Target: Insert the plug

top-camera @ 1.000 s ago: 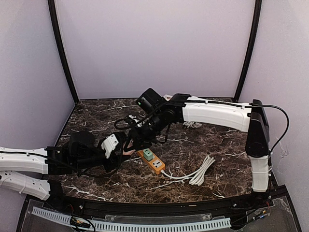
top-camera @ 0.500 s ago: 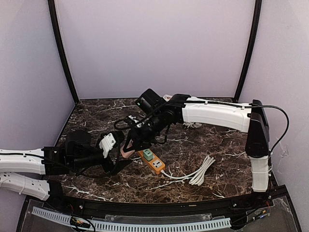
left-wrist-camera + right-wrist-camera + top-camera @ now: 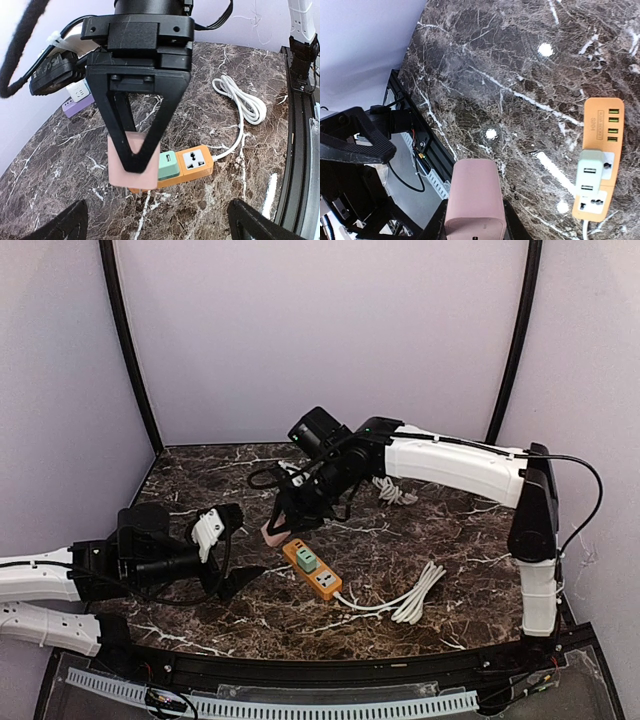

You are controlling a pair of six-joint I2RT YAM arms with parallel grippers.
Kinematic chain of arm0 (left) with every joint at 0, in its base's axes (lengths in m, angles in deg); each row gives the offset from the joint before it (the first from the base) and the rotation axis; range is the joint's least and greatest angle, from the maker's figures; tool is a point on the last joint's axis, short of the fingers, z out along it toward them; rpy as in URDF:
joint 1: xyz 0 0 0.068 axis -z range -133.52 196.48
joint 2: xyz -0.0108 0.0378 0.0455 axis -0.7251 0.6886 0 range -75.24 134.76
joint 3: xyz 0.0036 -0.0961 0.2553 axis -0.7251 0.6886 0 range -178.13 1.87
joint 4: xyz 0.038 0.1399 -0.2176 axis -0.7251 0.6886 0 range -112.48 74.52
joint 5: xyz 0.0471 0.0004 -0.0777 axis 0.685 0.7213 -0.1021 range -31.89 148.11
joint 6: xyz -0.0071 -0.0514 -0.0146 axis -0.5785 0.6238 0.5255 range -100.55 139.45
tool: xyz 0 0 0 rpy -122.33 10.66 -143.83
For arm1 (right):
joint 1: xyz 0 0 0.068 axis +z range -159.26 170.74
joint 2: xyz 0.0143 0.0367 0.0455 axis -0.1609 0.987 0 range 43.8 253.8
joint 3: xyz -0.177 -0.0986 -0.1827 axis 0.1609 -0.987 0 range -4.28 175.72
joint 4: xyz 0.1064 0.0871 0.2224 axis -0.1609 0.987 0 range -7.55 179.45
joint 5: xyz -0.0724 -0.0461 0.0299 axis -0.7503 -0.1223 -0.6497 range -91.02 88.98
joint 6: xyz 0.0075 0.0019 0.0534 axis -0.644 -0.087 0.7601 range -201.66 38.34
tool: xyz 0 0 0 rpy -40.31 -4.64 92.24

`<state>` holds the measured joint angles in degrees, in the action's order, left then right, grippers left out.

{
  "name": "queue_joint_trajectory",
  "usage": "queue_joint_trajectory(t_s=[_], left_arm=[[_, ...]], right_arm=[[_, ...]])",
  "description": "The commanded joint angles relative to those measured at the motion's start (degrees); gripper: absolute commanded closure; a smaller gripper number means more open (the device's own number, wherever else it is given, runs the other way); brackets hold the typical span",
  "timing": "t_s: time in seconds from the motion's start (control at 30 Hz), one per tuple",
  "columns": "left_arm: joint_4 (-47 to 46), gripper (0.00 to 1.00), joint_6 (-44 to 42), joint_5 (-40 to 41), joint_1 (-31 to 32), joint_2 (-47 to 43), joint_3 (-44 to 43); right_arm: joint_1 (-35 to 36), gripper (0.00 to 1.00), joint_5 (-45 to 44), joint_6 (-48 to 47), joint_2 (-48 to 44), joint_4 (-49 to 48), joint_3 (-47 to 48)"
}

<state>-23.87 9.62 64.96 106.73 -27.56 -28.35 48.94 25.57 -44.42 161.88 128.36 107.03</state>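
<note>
Beside the strip point(image 3: 324, 581) holding a green adapter point(image 3: 306, 560), right hand point(image 3: 277, 528) grips pink plug point(image 3: 270, 536); left hand point(image 3: 236, 546) gapes.

We can read no text, brand or number anywhere. The orange power strip point(image 3: 600, 135) carries a short line of pale print beside its USB ports in the right wrist view, but it is too small and blurred for us to make out. The pink plug point(image 3: 472, 200) shows us no legible marking either.
</note>
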Motion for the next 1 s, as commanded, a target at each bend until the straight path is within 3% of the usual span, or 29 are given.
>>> queue_joint_trajectory(t_s=[0.0, 0.43, 0.7, 0.97], left_arm=[[4.88, 0.01, 1.04, -0.85, -0.21, -2.18, -1.57], [10.8, 0.01, 4.04, 5.39, -0.21, -10.37, 0.32], [14.81, 0.01, 4.89, 7.72, -0.22, -14.92, 2.04], [16.67, 0.01, 5.17, 8.61, -0.22, -16.74, 2.0]], right_arm=[[-1.76, 1.0, -3.55, -2.47, -0.75, 3.38, 2.41], [-7.32, 1.0, -9.27, -8.18, -7.11, 11.22, -0.11], [-7.75, 1.0, -12.26, -11.78, -9.42, 17.43, -2.1], [-7.7, 1.0, -11.82, -12.33, -11.49, 17.52, -6.27]])
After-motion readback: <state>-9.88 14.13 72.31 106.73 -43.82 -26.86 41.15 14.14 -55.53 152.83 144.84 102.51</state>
